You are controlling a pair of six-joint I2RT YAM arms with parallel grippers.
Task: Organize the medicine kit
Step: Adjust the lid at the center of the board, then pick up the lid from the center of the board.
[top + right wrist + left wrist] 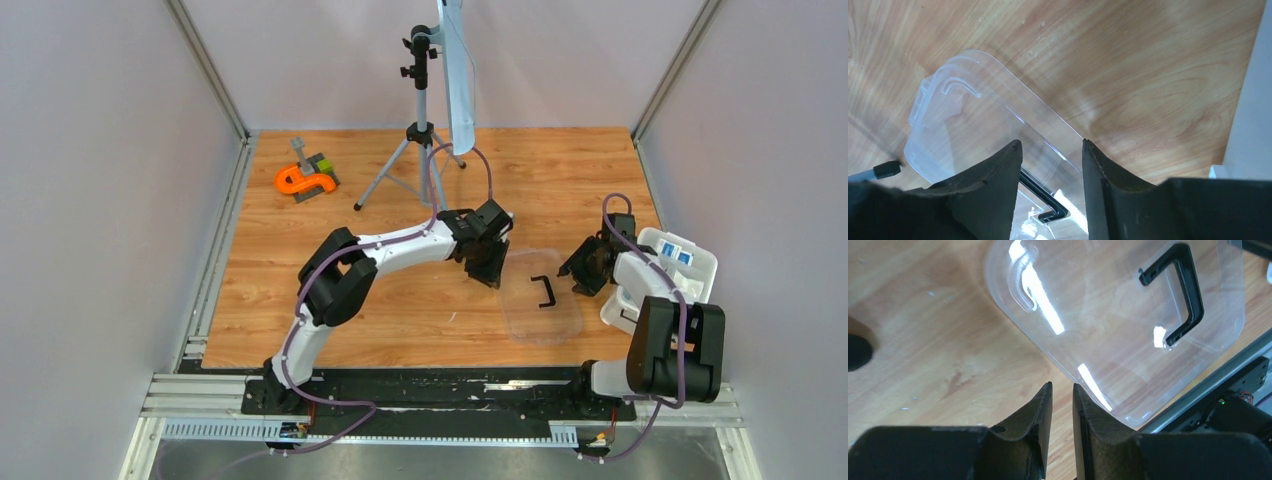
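Handling clear plastic lid (pixel 530 318) with black handle (pixel 543 291), lying flat; left gripper (pixel 1062 386) jaws narrow, empty; right gripper (pixel 1050 142) jaws parted, empty; next, likely: refit onto white rounded tub (pixel 703 262).

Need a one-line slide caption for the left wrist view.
Left hand, jaws narrowly apart and empty, at the edge of the clear lid with black handle lying on the wooden table.

Clear lid (pixel 530 322) lies flat near white tub (pixel 706 262).
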